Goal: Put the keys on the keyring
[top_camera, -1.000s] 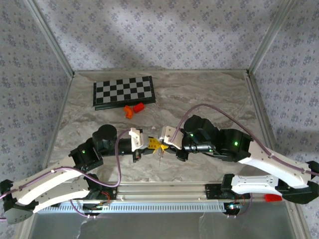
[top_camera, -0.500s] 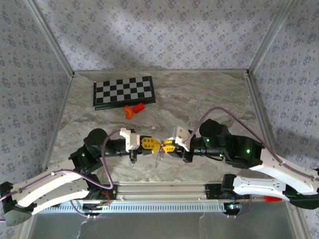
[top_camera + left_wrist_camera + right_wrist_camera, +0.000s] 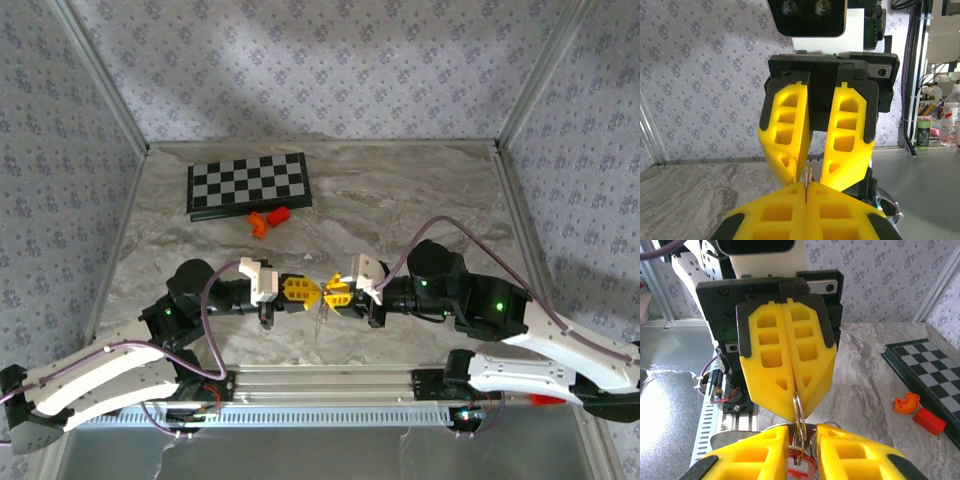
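Observation:
My left gripper (image 3: 312, 291) and right gripper (image 3: 330, 294) meet tip to tip above the table's near middle. The left gripper (image 3: 806, 186) is shut on the thin silver wire ring (image 3: 799, 412) of the keyring. That ring runs down into the gap of my right gripper (image 3: 802, 429), whose fingers stand apart on either side of it, open. The keyring's red tag (image 3: 799, 467) shows low between those fingers. Thin silver keys (image 3: 322, 318) hang below the two grippers; a flat silver piece (image 3: 737, 436) shows beside my right gripper's left finger.
A folded chessboard (image 3: 249, 184) lies at the back left of the marble table (image 3: 420, 190). An orange curved block and a red block sit just in front of it. A metal rail (image 3: 330, 385) runs along the near edge by the arm bases.
Both arms have shifted and now face each other in a straight line. The right gripper's fingers have parted from shut to open around the ring. The left gripper stays shut on it.

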`<state>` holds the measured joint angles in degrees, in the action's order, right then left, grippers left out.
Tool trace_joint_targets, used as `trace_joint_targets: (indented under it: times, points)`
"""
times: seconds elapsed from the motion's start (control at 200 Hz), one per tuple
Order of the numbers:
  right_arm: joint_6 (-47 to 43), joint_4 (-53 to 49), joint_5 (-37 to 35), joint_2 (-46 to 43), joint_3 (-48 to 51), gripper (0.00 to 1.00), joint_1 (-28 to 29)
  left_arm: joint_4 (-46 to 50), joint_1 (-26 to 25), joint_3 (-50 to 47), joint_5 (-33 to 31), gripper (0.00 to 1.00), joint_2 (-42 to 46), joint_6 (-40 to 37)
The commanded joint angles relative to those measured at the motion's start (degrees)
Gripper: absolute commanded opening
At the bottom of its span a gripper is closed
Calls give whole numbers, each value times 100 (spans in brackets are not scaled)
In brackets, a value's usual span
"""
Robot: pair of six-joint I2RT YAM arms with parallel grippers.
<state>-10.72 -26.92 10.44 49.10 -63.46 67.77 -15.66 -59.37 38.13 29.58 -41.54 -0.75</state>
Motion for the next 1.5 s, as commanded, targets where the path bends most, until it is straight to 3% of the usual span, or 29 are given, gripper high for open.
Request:
trace_joint_targets:
  times: [0.0, 0.195, 0.335, 0.47, 0.685, 0.76, 0.855, 1.06, 1.244, 1.399, 1.494]
  points:
    - [57, 223, 152, -76, 96, 19, -27, -363, -34, 45, 187, 0, 119, 73]
    - [43, 325, 143, -54, 186, 0, -44, -325, -30, 24, 146, 0, 94, 42]
    - [-35, 4, -182, 40, 76, 0, 3, 288, -31, 185, -208, 0, 58, -226]
    - [-291, -892, -537, 426, -413, 0, 100, 1492, -30, 514, -755, 10, -127, -749]
    - [-557, -1807, -534, 1039, -1119, 0, 167, 2278, -54, 897, -993, 10, -294, -1083]
    - [-627, -1971, -499, 1164, -1233, 0, 175, 2346, -56, 933, -970, 0, -307, -1111]
    - [-685, -2092, -489, 1250, -1337, 0, 182, 2357, -64, 972, -911, 0, -349, -1120]
    - [-530, -1678, -567, 1024, -1159, 0, 202, 1473, -65, 693, -630, 0, -119, -768]
    - [-215, -513, -432, 445, -539, 17, 185, 195, -63, 351, -150, 0, -53, -263]
    - [-119, 84, -242, 73, -43, 18, 147, -553, -64, 164, 144, 0, -117, 76]
    - [-106, 245, -173, -60, 86, 12, 130, -862, -65, 89, 251, 0, -192, 225]
